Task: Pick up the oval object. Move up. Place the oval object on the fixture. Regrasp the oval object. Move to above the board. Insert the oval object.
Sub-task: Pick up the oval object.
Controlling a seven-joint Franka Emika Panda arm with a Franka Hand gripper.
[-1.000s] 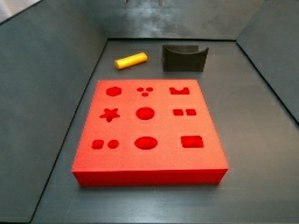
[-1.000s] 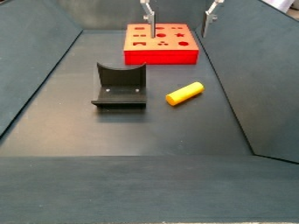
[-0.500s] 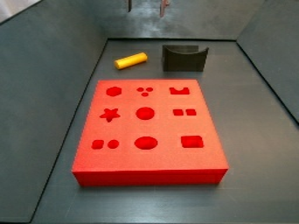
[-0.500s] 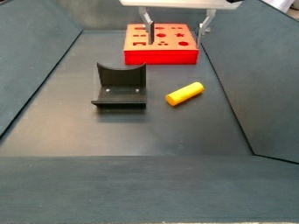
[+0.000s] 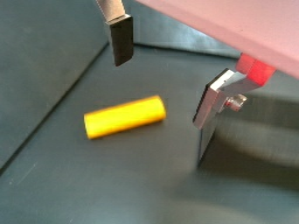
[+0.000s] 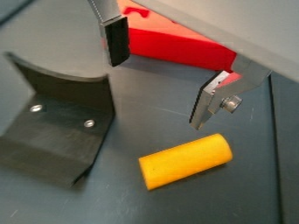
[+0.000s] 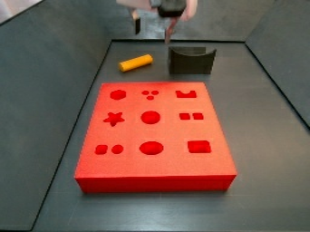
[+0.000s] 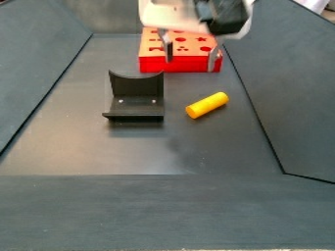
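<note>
Above the dark floor, the gripper [image 6: 158, 74] hangs with its two fingers spread wide and nothing between them; in both wrist views one silver plate with its dark pad [image 5: 121, 41] stands well apart from the opposite plate [image 5: 214, 99], and neither touches any piece. The oval object [image 6: 186, 160] lies flat on the floor below the open gap, clear of both fingers. It is a smooth yellow-orange peg, elongated with flat ends, and shows no marks. In a side view the oval object [image 8: 206, 104] rests just beside the fixture [image 8: 132, 96], apart from it. The fixture is a dark, matte L-shaped bracket with a curved notch in its upright wall; two small screw heads show on its base plate in a wrist view. The board [image 7: 152, 133] is a thick, bright red rectangular slab with shaped cut-outs in three rows: hexagon, star, circles and squares. In a side view the gripper [image 8: 183, 51] appears blurred, positioned between the board [image 8: 179, 62] and the peg.
</note>
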